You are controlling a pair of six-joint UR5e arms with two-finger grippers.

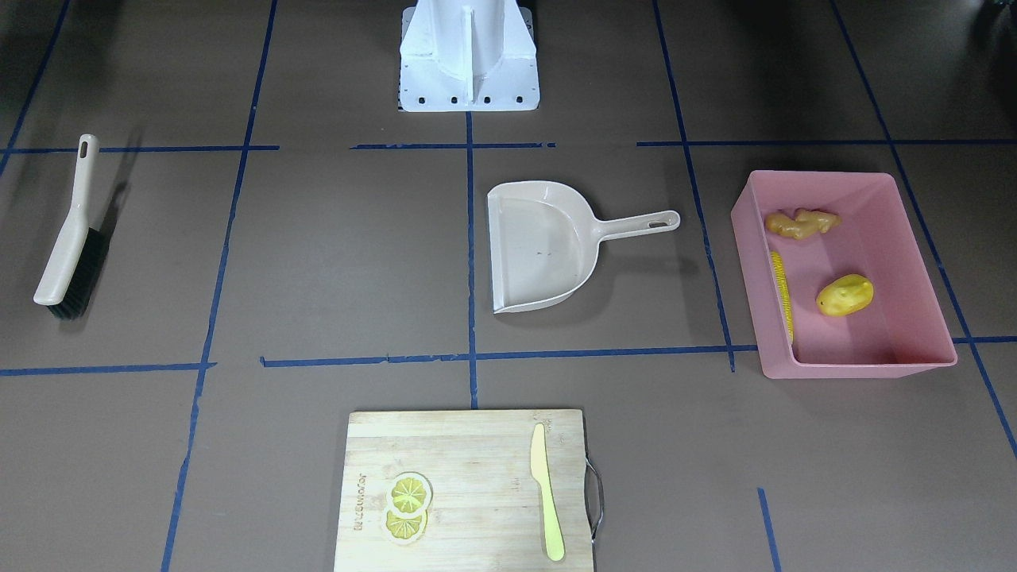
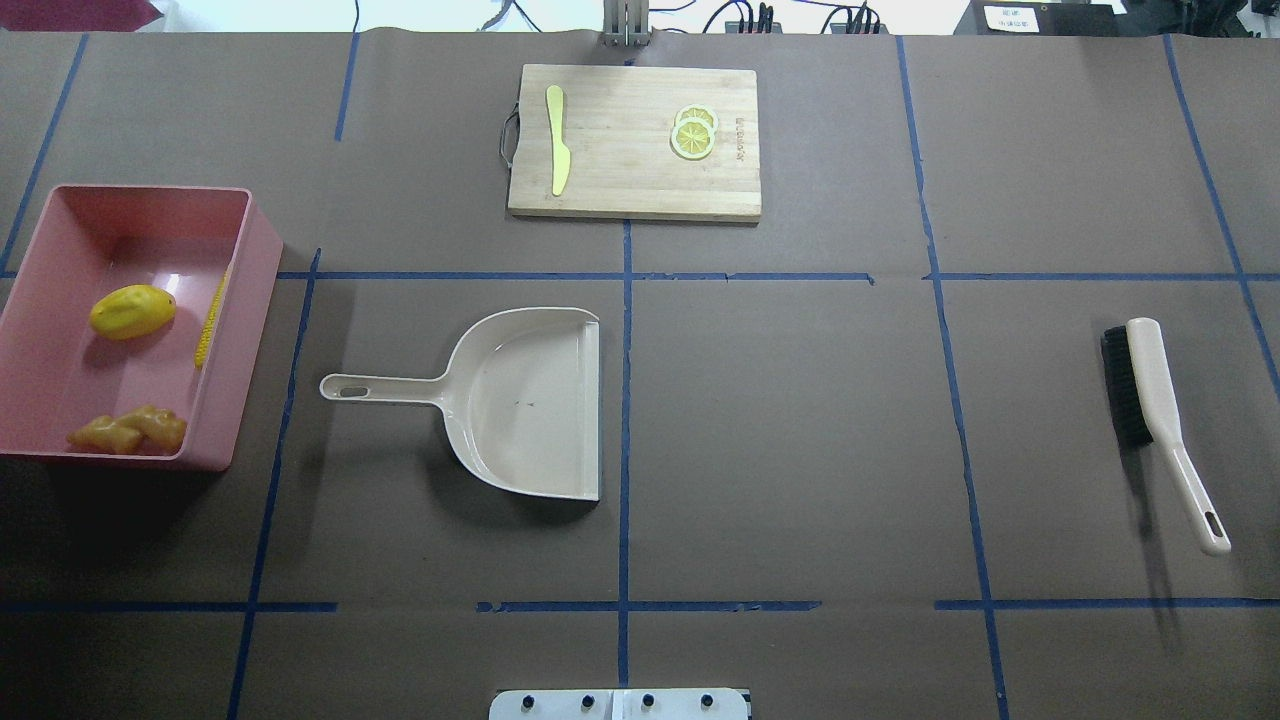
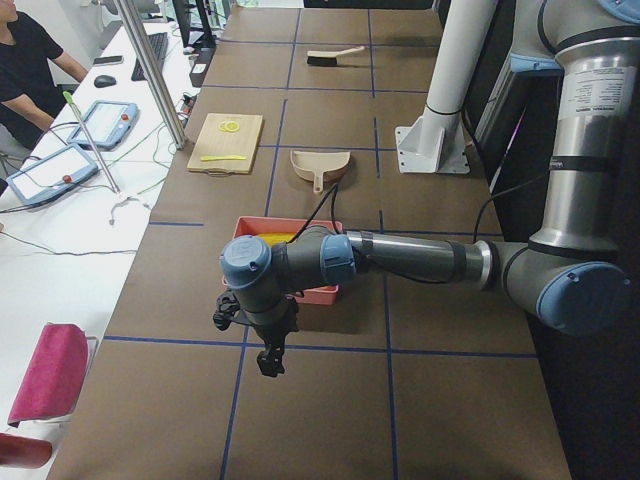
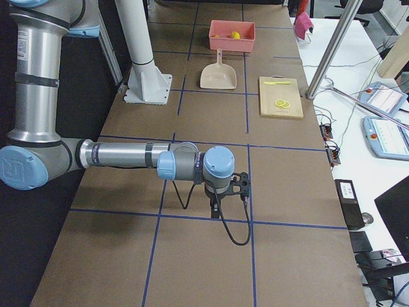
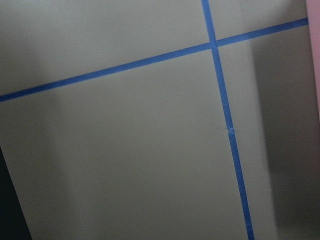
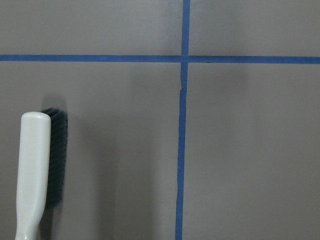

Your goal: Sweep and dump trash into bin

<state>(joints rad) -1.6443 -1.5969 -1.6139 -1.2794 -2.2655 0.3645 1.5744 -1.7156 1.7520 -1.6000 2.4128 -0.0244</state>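
The pink bin (image 1: 858,367) stands on the table and holds the trash: the corn cob (image 1: 783,291) along one wall, the potato-like lump (image 1: 844,295) and the ginger root (image 1: 801,222). In the overhead view the bin (image 2: 250,330) is at the far left. My left gripper (image 3: 269,361) shows only in the exterior left view, hanging over bare table just outside the bin; I cannot tell if it is open or shut. My right gripper (image 4: 216,208) shows only in the exterior right view, over bare table; its state is also unclear.
An empty beige dustpan (image 1: 544,246) lies mid-table with its handle toward the bin. A beige brush (image 1: 67,246) with black bristles lies at the opposite end and shows in the right wrist view (image 6: 34,170). A wooden cutting board (image 1: 469,453) carries lemon slices (image 1: 407,504) and a pale yellow knife (image 1: 547,492).
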